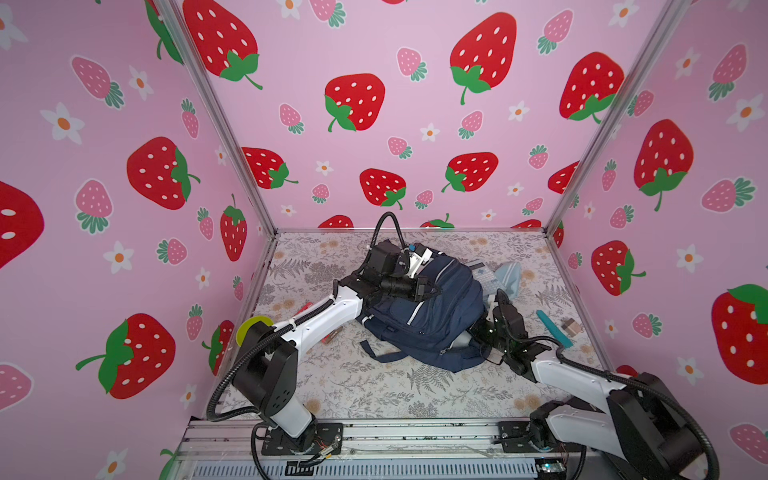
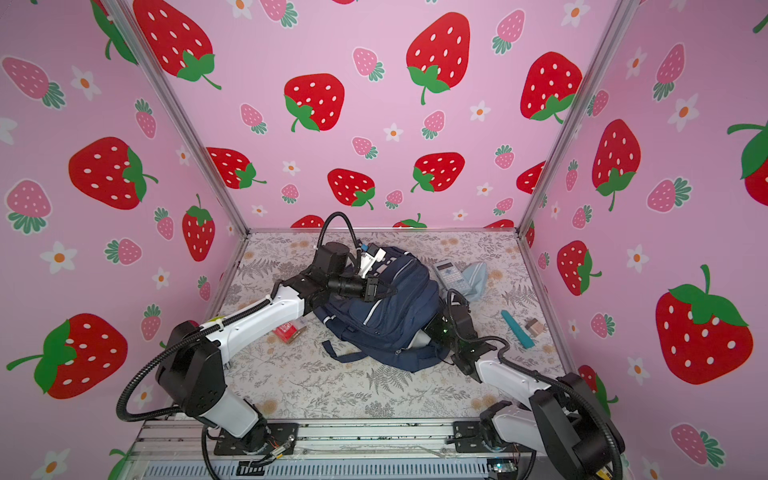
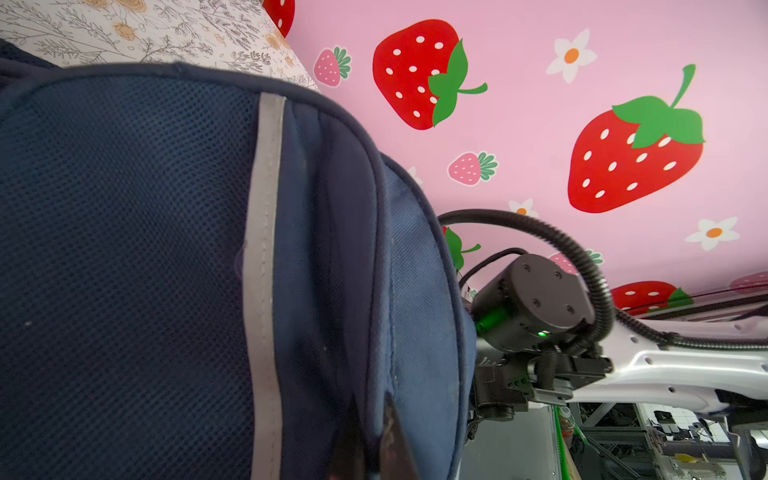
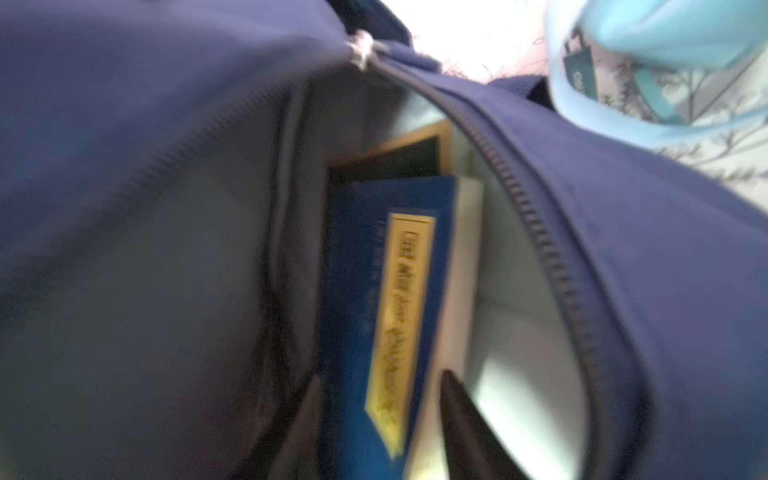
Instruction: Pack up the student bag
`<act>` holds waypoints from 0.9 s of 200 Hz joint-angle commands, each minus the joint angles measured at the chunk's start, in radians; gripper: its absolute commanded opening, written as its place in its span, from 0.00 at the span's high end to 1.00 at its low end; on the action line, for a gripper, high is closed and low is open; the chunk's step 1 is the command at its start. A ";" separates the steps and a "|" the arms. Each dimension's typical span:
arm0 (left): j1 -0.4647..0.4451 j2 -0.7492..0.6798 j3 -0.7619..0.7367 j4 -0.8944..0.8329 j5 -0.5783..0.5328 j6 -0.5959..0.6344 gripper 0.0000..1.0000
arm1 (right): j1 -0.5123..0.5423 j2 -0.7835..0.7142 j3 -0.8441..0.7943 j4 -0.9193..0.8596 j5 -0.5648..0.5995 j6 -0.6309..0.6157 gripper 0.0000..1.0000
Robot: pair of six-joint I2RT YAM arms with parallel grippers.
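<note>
Bag [image 1: 432, 328], a slumped navy fabric backpack, lies in the middle of the bench [image 1: 374, 395], low and central in both top views. The bench top is pale, printed with grey ferns and tan flowers. The side of the bag is coarse mesh [image 3: 124, 249] crossed by a flat grey stripe [image 3: 262, 270], and a thin strap [image 1: 374, 353] loops out at its lower left.

The left hand [image 1: 430, 291] lies over the top of the bag, clenched on a pinch of fabric that rises to a small peak. The right hand [image 4: 382, 376] is inside the open mouth at the bag's lower right edge. Its two dark fingers [image 4: 461, 415] stand apart on either side of a book [image 4: 361, 270], but the blurred wrist view does not tell whether they press it.

The book has a blue cover, a white page block and a long yellow label [image 4: 403, 311]. It stands on edge against smooth grey lining, beside a row of zip teeth [image 4: 540, 232]. Behind it is a dark flat slab [image 4: 399, 153] with a tan border.

Right of the bag in a top view, a soft pale-blue pouch [image 2: 476, 276] touches a grey calculator [image 2: 451, 274] with rows of keys. Further right lies a slim teal bar [image 1: 555, 328], with a small brown block [image 1: 570, 327] just beside it. Left of the bag, under the left arm, is a red packet [image 2: 289, 330].
</note>
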 commanded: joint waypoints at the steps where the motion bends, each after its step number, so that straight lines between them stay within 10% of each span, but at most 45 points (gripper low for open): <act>1: 0.005 -0.014 0.032 0.187 0.100 -0.006 1.00 | 0.010 0.085 0.026 0.068 -0.014 0.002 0.59; 82: 0.006 0.050 0.026 0.201 0.131 -0.012 1.00 | 0.107 0.305 0.190 0.188 -0.046 0.035 0.69; 107: 0.005 0.057 0.015 0.193 0.131 -0.004 1.00 | 0.088 0.300 0.149 0.213 -0.056 0.042 0.54; 180: 0.031 0.056 0.009 0.108 0.031 0.036 1.00 | -0.005 -0.171 0.114 -0.446 0.065 -0.245 0.38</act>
